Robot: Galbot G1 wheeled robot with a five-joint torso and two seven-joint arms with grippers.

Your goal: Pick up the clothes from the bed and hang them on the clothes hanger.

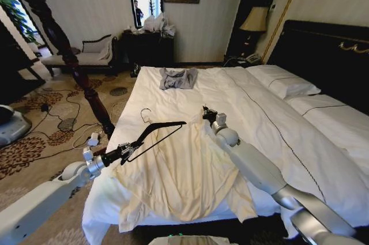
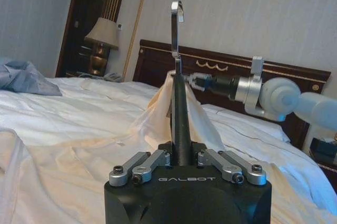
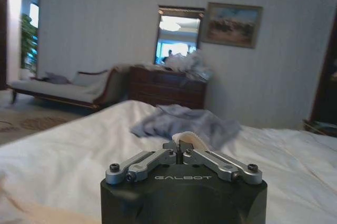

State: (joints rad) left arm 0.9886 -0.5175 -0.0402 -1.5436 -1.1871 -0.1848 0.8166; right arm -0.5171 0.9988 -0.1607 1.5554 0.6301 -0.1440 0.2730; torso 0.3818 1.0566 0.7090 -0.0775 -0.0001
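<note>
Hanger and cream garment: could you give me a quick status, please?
Left gripper shut on clothes hanger. Right gripper pinching cream garment, lifted off bed. Nothing in the way.

Cream clothes (image 1: 184, 181) on bed (image 1: 271, 124), black clothes hanger (image 1: 155, 132) above.

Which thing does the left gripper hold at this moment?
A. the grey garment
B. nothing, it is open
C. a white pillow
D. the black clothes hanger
D. The left gripper is shut on the clothes hanger, raised over the cream clothes, while the right gripper pinches the collar edge beside it.
</note>
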